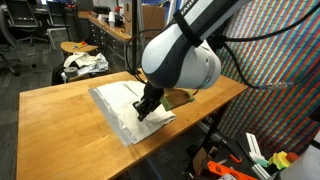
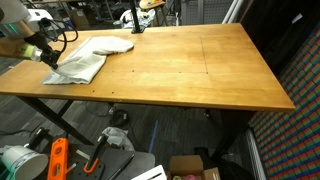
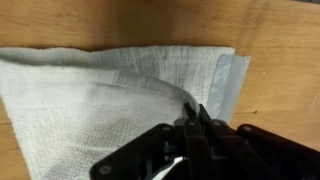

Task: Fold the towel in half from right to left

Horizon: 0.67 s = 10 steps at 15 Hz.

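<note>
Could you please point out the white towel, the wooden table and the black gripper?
white cloth towel (image 3: 90,95): wrist view, its top layer.
wooden table (image 2: 190,65): an exterior view, bare tabletop centre.
black gripper (image 3: 195,117): wrist view, between its fingertips.

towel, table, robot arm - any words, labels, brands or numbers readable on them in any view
No text can be read in any view.
towel: plain white cloth, no print or tag showing.
wooden table: bare wood, no lettering.
robot arm: white casing, no legible logo.
clutter on the floor: too small and blurred to tell.
</note>
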Motion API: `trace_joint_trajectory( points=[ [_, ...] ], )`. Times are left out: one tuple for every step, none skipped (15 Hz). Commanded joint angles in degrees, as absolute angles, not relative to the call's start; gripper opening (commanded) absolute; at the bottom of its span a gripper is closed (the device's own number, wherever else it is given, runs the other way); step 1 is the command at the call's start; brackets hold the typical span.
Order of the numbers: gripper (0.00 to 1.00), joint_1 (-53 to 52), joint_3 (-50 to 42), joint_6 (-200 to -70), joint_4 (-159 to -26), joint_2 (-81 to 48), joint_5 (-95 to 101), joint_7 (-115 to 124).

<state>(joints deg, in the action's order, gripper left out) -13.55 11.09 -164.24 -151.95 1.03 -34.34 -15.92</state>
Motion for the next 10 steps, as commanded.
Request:
trace_joint_trajectory(
  points=[
    [0.03, -14.34, 12.79, -166.62, -152.71, -0.48, -34.43, -15.07],
    [0.03, -14.32, 13.35, -166.06, -152.66, -0.77, -35.18, -15.56],
    [0.03, -14.21, 13.85, -165.84, -152.54, -1.12, -35.69, -15.88],
    [0.03, -14.13, 14.40, -165.37, -152.25, -1.48, -36.76, -16.61],
    [0.03, -14.03, 14.95, -165.27, -152.01, -1.90, -37.89, -17.22],
    [0.22, -14.50, 15.22, -166.30, -151.62, -2.58, -40.95, -19.19],
    [0.31, -14.45, 15.79, -166.68, -151.40, -2.84, -43.05, -20.32],
    [0.37, -14.38, 16.28, -166.98, -151.00, -3.08, -45.91, -21.89],
    [0.44, -14.22, 16.63, -167.18, -150.67, -3.13, -48.22, -23.39],
    [0.53, -13.96, 16.82, -167.51, -150.31, -2.89, -50.44, -24.91]
  ],
)
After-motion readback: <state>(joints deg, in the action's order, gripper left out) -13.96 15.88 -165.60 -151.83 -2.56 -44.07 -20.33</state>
